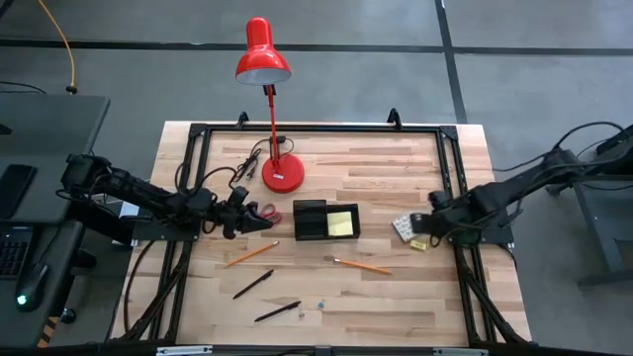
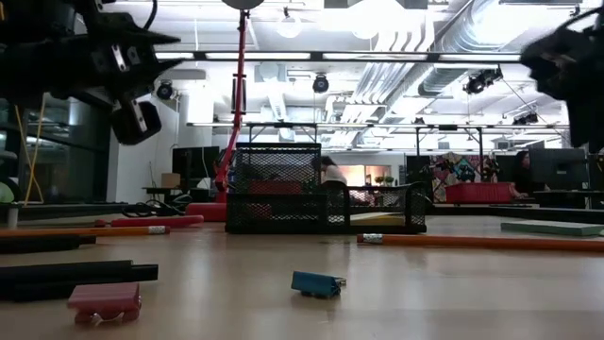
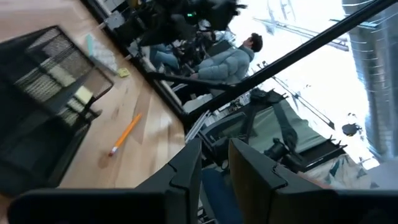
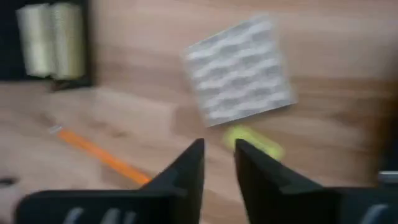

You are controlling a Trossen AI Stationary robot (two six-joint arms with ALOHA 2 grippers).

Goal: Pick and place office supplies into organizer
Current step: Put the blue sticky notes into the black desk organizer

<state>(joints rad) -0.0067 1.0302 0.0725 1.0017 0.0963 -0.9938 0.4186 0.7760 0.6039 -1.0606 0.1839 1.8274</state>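
Note:
The black organizer [image 1: 312, 204] stands mid-table with a yellow sticky pad [image 1: 343, 222] in its right compartment. Red-handled scissors [image 1: 267, 212] lie just right of my left gripper [image 1: 243, 218], which hangs above the table pointing level. Its fingers [image 3: 214, 152] stand slightly open with nothing between them. My right gripper [image 1: 427, 225] tilts down over a pale teal pad [image 4: 239, 71] and a tiny yellow block [image 4: 252, 140], its fingers [image 4: 219, 149] a little apart and bare. Two orange pencils [image 1: 249, 254] [image 1: 361, 265] and two black pens [image 1: 253, 284] [image 1: 277, 311] lie toward the near edge.
A red desk lamp stands on its round base [image 1: 283, 175] at the far side, with a black cord [image 1: 247, 166] beside it. Two small clips, one teal [image 2: 317, 283] and one pink [image 2: 104, 300], lie near the front edge. A black frame [image 1: 316, 127] rims the table.

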